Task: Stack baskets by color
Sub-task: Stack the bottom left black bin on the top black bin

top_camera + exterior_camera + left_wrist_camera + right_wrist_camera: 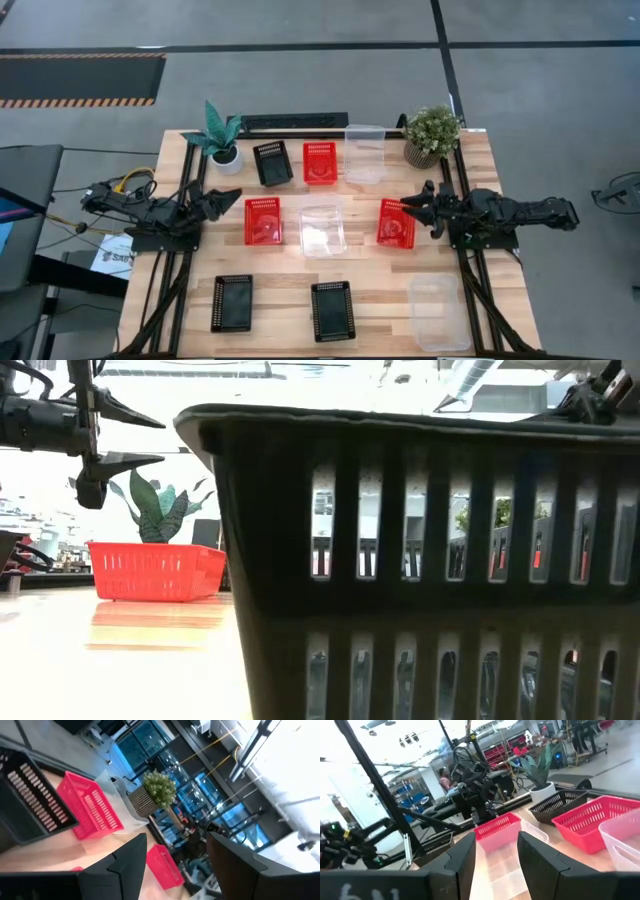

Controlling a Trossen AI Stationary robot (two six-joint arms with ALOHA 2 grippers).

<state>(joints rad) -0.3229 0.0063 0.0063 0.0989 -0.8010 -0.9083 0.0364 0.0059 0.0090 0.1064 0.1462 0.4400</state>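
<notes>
Left tool (pixel 232 199) and right tool (pixel 408 207): fingers apart, empty, flanking the clear translucent plastic basket (pixel 322 229) mid-counter (pixel 375 285). Around that basket, singly: three red perforated baskets (pixel 263 220), three black slotted baskets (pixel 330 310), two more clear ones. Nothing stacked; all sorting remains.

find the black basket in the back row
In the high view the black basket sits at the back, between the white-potted plant and a red basket.
</notes>
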